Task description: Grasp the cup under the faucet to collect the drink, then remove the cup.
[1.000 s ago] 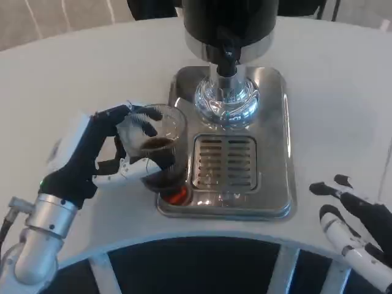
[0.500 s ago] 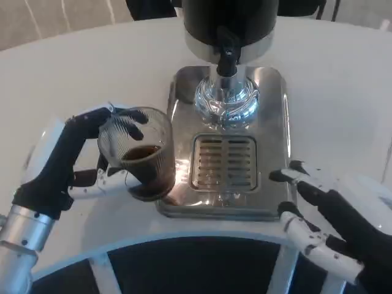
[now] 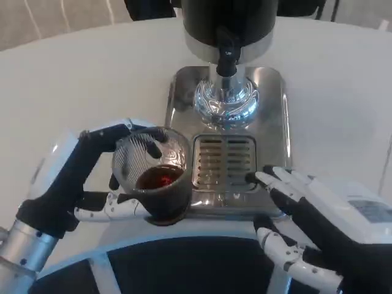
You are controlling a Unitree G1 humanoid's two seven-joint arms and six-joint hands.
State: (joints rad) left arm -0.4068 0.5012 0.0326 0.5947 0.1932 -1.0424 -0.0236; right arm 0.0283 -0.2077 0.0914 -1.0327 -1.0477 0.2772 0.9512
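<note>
In the head view the left hand [image 3: 92, 168], fingers wrapped around the cup [image 3: 153, 177] of dark drink, has drawn it off the steel tray [image 3: 269, 122] toward the table edge, clear of the faucet [image 3: 226, 52]; removal looks nearly done. The right hand [image 3: 318, 214] has moved in beside the tray, fingers spread, holding nothing.

Head camera, steeply down at table [image 3: 73, 79]

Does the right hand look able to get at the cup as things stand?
Probably yes. The right hand lies open at the tray's front right corner, with only low grate between it and the cup, though the left hand already grips that cup.
</note>
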